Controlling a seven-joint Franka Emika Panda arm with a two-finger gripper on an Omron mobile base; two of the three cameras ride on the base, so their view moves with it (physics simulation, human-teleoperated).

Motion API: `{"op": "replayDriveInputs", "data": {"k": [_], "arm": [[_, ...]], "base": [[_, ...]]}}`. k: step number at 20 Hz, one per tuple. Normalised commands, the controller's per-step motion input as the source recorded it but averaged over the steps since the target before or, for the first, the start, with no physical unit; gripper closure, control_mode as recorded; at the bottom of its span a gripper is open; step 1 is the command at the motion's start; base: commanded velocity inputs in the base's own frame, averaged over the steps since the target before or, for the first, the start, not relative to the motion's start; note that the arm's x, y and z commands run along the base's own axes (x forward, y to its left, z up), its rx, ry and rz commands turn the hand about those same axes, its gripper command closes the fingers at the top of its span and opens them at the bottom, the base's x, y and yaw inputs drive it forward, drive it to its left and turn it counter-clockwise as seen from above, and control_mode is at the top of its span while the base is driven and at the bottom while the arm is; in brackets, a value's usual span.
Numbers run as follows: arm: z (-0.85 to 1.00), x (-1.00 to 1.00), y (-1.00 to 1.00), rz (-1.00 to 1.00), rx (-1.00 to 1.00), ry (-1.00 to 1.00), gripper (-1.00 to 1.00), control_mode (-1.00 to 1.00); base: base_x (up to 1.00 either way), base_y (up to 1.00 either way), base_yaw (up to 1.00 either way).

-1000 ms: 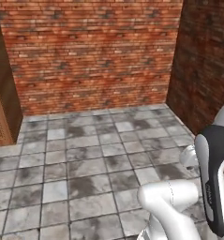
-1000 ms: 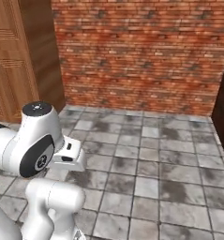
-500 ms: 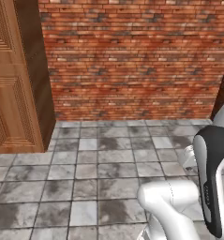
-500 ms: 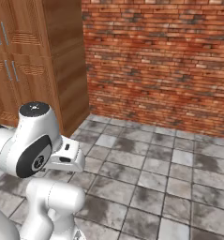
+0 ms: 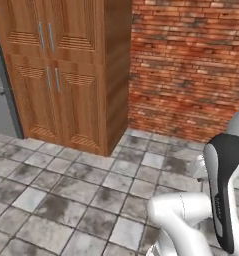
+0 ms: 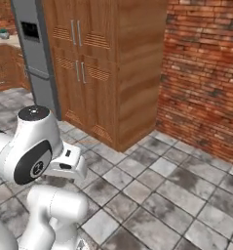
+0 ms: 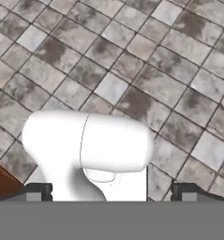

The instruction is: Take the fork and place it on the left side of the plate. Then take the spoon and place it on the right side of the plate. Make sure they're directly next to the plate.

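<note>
Left base view: a wooden cabinet (image 5: pixel 66 75) fills the upper left, a brick wall (image 5: pixel 191 65) the upper right.

Right base view: a grey fridge (image 6: pixel 37 58) stands upper left.

Hand view: the gripper (image 7: pixel 111 192) is spread wide, empty, over floor tiles (image 7: pixel 132 61). Where fork, spoon and plate lie, I cannot tell.

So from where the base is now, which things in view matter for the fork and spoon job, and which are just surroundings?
For the job:
- gripper, jaws wide open, holding nothing, above the tiled floor

Just surroundings:
- wooden cabinet
- brick wall
- grey fridge
- corner of wooden counter
</note>
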Motion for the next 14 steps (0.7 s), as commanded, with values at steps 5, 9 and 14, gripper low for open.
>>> {"op": "replayDriveInputs", "data": {"k": [5, 9, 14], "arm": [[0.0, 0.0, 0.0, 0.0, 0.0, 0.0, -1.0, 1.0], [0.0, 0.0, 0.0, 0.0, 0.0, 0.0, -1.0, 1.0], [0.0, 0.0, 0.0, 0.0, 0.0, 0.0, -1.0, 1.0]], "base": [[0.32, 0.09, 0.73], [0.43, 0.12, 0.69], [0.83, 0.02, 0.57]]}}
